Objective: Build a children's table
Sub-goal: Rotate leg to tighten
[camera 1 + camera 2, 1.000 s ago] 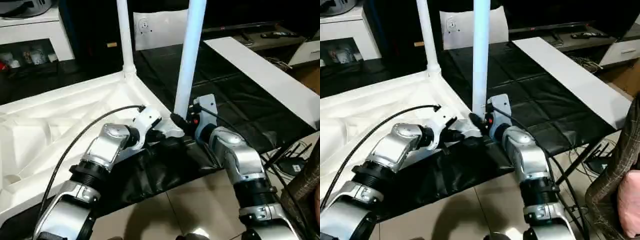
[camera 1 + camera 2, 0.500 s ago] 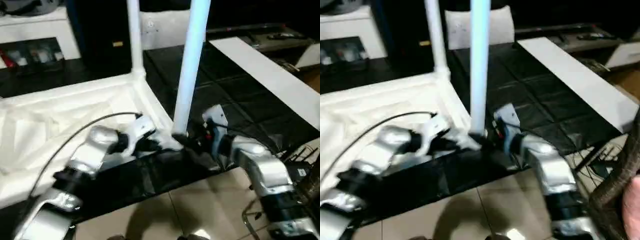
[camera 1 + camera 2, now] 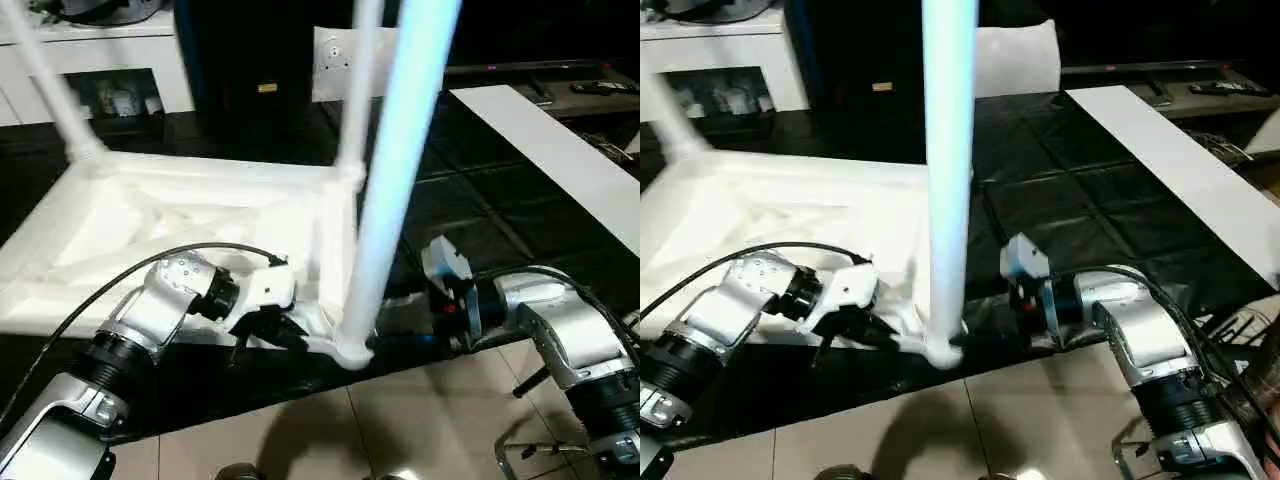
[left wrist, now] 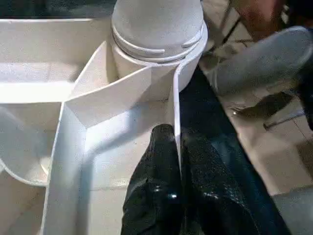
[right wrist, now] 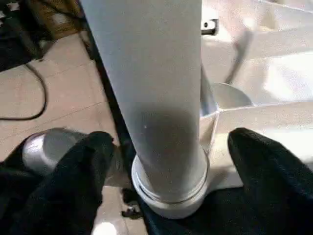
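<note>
The children's table lies upside down on a black mat: its white ribbed tabletop (image 3: 190, 215) carries upright white legs. The nearest leg (image 3: 395, 190) stands in the near right corner socket (image 4: 156, 54). Two more legs rise at the far right corner (image 3: 357, 90) and the far left corner (image 3: 50, 85). My left gripper (image 4: 177, 134) is shut on the thin rim wall of the tabletop just beside that near socket. My right gripper (image 5: 171, 161) is open, with one black finger (image 5: 85, 161) on each side of the nearest leg's base, apart from it.
A long white board (image 3: 560, 150) lies on the black mat (image 3: 480, 200) to the right. A white cabinet (image 3: 100, 50) and a white flat bag (image 3: 335, 55) stand at the back. Tiled floor (image 3: 420, 420) runs along the near edge. A black cable (image 3: 150, 262) arcs over my left forearm.
My right gripper has opened wider around the leg's base and its arm has drawn back to the right. The head camera has swung left, and the tabletop has been turned and pulled nearer, bringing the far left leg into view.
</note>
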`<state>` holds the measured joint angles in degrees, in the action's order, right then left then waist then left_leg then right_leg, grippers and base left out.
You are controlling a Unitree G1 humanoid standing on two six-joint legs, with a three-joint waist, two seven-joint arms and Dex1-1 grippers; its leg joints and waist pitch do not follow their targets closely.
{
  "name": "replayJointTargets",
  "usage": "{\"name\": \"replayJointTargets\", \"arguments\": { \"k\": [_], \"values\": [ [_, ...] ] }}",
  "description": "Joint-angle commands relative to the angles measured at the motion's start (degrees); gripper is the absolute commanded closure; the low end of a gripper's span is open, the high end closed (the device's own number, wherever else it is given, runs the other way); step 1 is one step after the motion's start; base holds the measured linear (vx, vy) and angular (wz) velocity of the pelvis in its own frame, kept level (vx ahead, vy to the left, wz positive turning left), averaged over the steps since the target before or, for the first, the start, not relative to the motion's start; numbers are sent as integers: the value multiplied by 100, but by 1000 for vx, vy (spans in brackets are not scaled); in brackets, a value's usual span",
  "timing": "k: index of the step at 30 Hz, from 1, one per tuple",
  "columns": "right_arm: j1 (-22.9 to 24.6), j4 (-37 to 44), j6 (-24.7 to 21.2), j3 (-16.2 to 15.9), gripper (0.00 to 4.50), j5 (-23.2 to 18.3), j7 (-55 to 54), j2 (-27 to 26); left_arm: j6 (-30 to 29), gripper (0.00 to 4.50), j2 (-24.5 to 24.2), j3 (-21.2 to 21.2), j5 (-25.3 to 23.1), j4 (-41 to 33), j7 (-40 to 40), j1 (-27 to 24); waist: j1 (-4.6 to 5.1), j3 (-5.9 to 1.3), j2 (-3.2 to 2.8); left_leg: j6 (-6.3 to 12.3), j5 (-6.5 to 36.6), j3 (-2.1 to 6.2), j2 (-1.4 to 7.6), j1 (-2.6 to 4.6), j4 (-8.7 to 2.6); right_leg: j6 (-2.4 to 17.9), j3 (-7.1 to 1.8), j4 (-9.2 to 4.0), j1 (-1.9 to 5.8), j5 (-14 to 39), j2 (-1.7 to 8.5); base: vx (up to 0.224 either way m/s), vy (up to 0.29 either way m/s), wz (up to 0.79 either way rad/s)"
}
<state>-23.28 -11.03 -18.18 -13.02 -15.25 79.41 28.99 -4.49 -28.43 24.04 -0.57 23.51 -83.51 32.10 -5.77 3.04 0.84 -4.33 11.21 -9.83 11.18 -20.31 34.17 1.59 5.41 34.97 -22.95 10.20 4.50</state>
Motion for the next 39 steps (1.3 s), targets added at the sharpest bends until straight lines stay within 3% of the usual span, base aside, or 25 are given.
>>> {"name": "replayJointTargets", "arguments": {
  "k": [1,5,6,9,11,21,25,29,30,32,36,39],
  "values": [
    [-122,-79,82,-77,92,-49,190,57,212,450,68,219,31,-100,-302,185,44,-368,57,324,847,21,238,23,-388,1007,-337,-441,303,1566,416,0,0,0],
    [-213,-214,131,-198,112,-55,343,12,322,450,101,253,14,-31,-396,233,40,-371,58,303,849,26,237,17,-386,989,-337,-436,308,1594,414,0,0,0],
    [-232,-252,166,-215,125,-39,365,-1,354,450,106,266,6,-13,-420,241,43,-374,81,305,846,24,238,17,-385,981,-336,-436,308,1600,415,0,0,0],
    [-265,-297,213,-252,150,-5,413,-42,409,450,110,298,-19,11,-438,265,35,-378,61,304,820,20,232,22,-381,990,-336,-439,302,1585,412,0,0,0],
    [-278,-329,246,-265,177,-3,431,-68,433,450,117,304,-24,27,-441,273,40,-379,95,296,806,22,236,16,-384,996,-331,-425,309,1520,406,0,0,0],
    [-252,-303,202,-360,245,-65,425,-203,495,450,149,323,-24,111,-439,294,29,-383,63,236,870,24,237,26,-386,1000,-336,-431,312,1502,409,0,0,0],
    [-112,-69,-106,-290,250,-143,133,-260,362,450,194,295,-143,251,-181,339,26,-371,56,211,918,28,232,32,-395,980,-334,-440,313,1573,399,0,0,0],
    [22,106,-439,-123,252,-116,-580,-497,-72,450,381,142,-210,434,348,409,44,-343,47,85,1132,44,224,51,-419,846,-333,-490,300,2033,409,0,0,0],
    [76,117,-536,-16,252,6,-1134,-699,-457,450,539,-42,-87,421,640,430,40,-342,41,56,1243,46,215,72,-415,779,-326,-531,290,2263,425,0,0,0],
    [80,88,-619,48,252,71,-1465,-839,-631,450,634,-126,-48,408,825,448,90,-332,39,-25,1299,60,205,52,-430,723,-313,-540,291,2423,417,0,0,0],
    [-53,-150,-1036,396,252,286,-3064,-1614,-1266,450,1236,-528,14,588,1961,598,243,-340,43,-97,1308,84,165,16,-420,563,-277,-581,296,2667,408,0,0,0],
    [-163,-262,-1288,534,254,415,-3834,-2001,-1706,450,1592,-806,24,715,2685,715,342,-372,67,-27,1120,83,150,-7,-394,628,-282,-561,315,2410,403,0,0,0]
  ]
}}
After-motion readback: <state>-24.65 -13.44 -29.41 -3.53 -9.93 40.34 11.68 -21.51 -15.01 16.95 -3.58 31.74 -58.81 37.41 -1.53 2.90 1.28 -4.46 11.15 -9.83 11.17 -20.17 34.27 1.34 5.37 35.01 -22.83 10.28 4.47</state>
